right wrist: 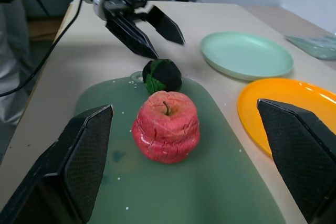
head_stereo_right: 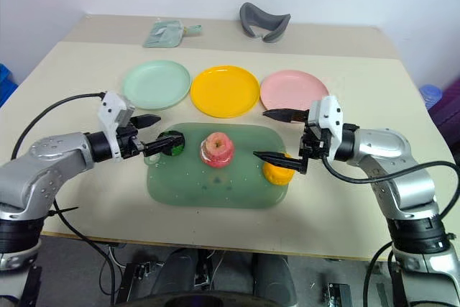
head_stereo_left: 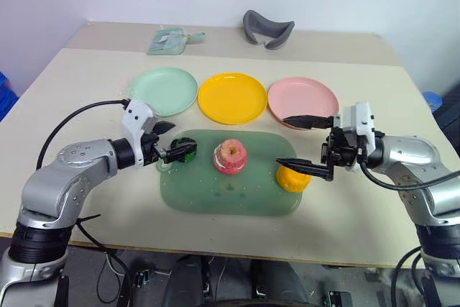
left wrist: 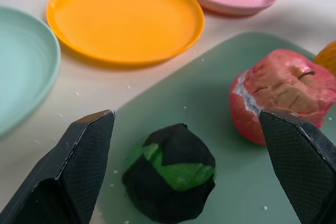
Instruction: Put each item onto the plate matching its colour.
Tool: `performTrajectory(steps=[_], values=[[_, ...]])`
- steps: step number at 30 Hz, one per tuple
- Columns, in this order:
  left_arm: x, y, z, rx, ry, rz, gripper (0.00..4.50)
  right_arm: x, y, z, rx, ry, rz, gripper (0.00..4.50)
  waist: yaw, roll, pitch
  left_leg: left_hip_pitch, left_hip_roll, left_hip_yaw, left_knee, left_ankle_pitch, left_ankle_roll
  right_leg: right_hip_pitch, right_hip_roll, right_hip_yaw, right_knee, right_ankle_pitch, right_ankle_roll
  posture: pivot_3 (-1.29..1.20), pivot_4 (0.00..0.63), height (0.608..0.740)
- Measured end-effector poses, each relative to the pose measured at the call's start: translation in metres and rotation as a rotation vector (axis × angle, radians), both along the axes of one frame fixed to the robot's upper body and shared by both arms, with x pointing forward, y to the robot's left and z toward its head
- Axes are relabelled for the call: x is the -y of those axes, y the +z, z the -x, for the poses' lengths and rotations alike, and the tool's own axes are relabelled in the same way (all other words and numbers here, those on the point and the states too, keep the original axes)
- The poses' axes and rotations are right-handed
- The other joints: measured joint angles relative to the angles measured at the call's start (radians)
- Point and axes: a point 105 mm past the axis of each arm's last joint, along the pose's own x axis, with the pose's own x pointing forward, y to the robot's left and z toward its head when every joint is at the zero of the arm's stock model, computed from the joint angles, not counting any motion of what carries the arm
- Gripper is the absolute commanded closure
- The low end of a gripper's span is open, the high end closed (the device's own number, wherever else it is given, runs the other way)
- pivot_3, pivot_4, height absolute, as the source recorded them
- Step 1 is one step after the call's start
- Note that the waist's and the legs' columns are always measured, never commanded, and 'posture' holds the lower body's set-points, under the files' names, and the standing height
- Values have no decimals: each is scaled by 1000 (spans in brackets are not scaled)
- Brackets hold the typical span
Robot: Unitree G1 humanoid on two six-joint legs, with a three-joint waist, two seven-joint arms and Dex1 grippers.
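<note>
Table (head_stereo_left: 86, 98): pale beige top carrying everything; a grey curved object (head_stereo_left: 267, 29) and a small pale green packet (head_stereo_left: 171, 39) lie near its far edge.
Mat (head_stereo_left: 215, 195): translucent green rounded rectangle, near the table's front edge, about midway along it.
Mint green plate (head_stereo_left: 164, 90): far side of the mat, at the left end of the row of plates, nothing on it.
Yellow plate (head_stereo_left: 232, 97): middle of the row, just beside the mint one, nothing on it.
Pink plate (head_stereo_left: 302, 100): right end of the row, just beside the yellow one, nothing on it.
Dark green-black lump (left wrist: 170, 172): on the mat's far-left corner, near the mat's edge.
Pink-red apple piece (right wrist: 166, 126): upright on the mat, about the middle of its far half, stem up.
Orange-yellow ridged lump (head_stereo_left: 293, 178): at the mat's right edge, partly behind a black finger.
Left gripper (head_stereo_left: 171, 141): fingers spread wide, holding nothing; they point at the dark lump, one fingertip (head_stereo_left: 172, 154) just beside it, contact not clear.
Right gripper (head_stereo_left: 296, 143): fingers spread wide, holding nothing; it points across the table toward the left, one finger over the pink plate's front rim, the other over the orange-yellow lump.
</note>
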Motion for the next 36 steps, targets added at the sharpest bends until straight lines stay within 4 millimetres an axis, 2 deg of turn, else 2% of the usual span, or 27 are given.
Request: performTrajectory(steps=[7,14,17,21,26,30,34,36], values=[[-1,-21,-4,-79,43,-33,0,-6,-4,-2,-5,45,11,19,6,0,0,0,0,0,0,0,0,0,0,0,0,0,0,0,150,740],[-11,-39,-12,-117,109,-72,0,-3,-7,-3,6,45,20,19,10,0,0,0,0,1,0,0,0,0,0,0,0,0,0,0,150,740],[-2,-51,-16,-147,110,-45,851,-3,-7,-3,13,46,20,0,12,0,0,0,0,1,1,0,0,0,0,0,0,0,0,0,150,740],[5,-49,-23,-121,105,-36,2660,-2,-6,-4,17,44,18,0,11,0,0,0,0,1,1,0,0,0,0,0,0,0,0,0,150,740],[6,-49,-28,-90,147,-33,2660,-1,-7,-5,10,34,16,0,10,0,0,0,0,1,1,0,0,0,0,0,0,0,0,0,150,740],[-2,-36,-45,-40,284,41,2660,-1,-7,-7,14,28,15,0,13,0,0,0,0,0,2,0,0,0,0,0,1,0,0,0,150,740],[-10,11,-79,85,471,207,2660,-6,3,-12,54,25,4,0,13,-2,1,-1,0,0,2,0,0,1,-1,-1,0,0,1,0,150,740],[-13,29,-94,121,550,277,2660,-6,5,-15,58,18,-3,0,13,-2,1,0,0,0,2,0,0,1,0,-1,0,0,1,0,150,740]])
